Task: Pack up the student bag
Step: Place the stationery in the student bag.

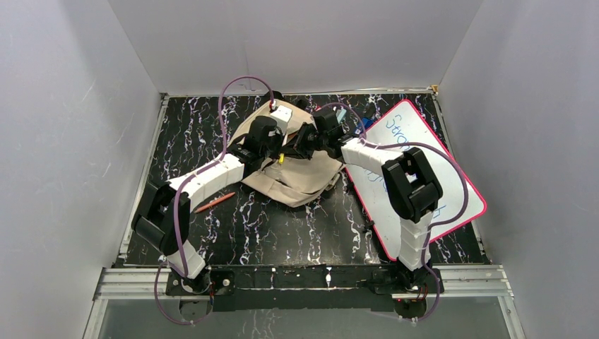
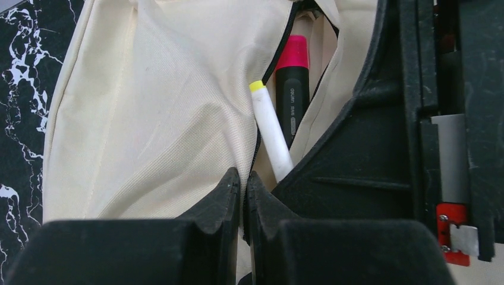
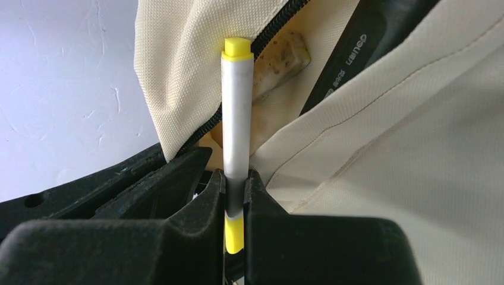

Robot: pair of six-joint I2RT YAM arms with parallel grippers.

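The beige student bag (image 1: 297, 185) lies mid-table with its black zipper (image 3: 261, 41) open. My left gripper (image 2: 243, 181) is shut on the fabric edge beside the zipper and holds the opening up. My right gripper (image 3: 236, 184) is shut on a white pen (image 3: 236, 119) with yellow ends. The pen's tip pokes into the opening. Inside the pocket sit a black marker with a pink cap (image 2: 292, 89) and a beige eraser-like block (image 3: 279, 59). In the top view both grippers, left (image 1: 272, 157) and right (image 1: 291, 152), meet over the bag's upper part.
A pink-framed whiteboard (image 1: 424, 162) with writing lies at the right, partly under the right arm. A red pencil (image 1: 215, 203) rests on the black marbled table (image 1: 304, 233) left of the bag. White walls close in the sides and back.
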